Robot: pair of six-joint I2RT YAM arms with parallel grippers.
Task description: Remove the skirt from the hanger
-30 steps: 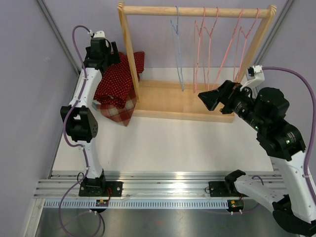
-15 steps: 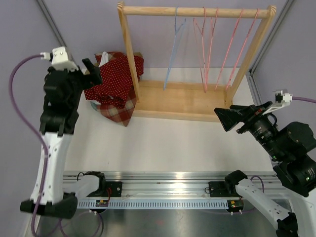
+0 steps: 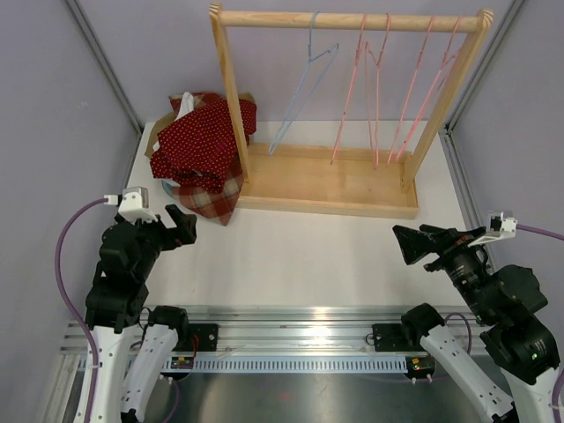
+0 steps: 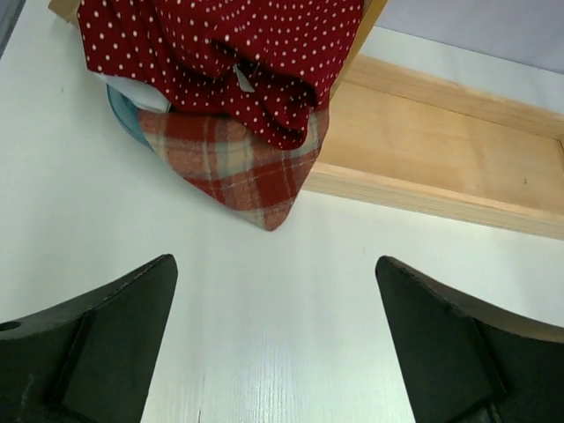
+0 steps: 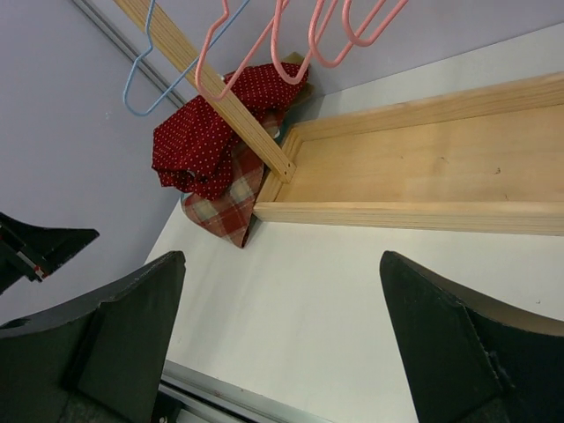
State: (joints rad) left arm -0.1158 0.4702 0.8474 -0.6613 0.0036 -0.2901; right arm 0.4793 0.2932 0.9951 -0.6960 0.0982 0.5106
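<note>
Skirt (image 3: 203,145), red with white dots, lies in a heap beside the wooden rack (image 3: 231,97) and looks soft, light and floppy, so pinch a top fold; left claw (image 4: 275,269) and right claw (image 5: 282,263) are both wide open, empty.

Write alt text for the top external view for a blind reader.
A red polka-dot skirt lies crumpled on a plaid cloth on the white table, left of a wooden rack whose blue hanger and pink hangers all hang bare. Both arms are raised at the near edge, left gripper and right gripper open and empty.
</note>
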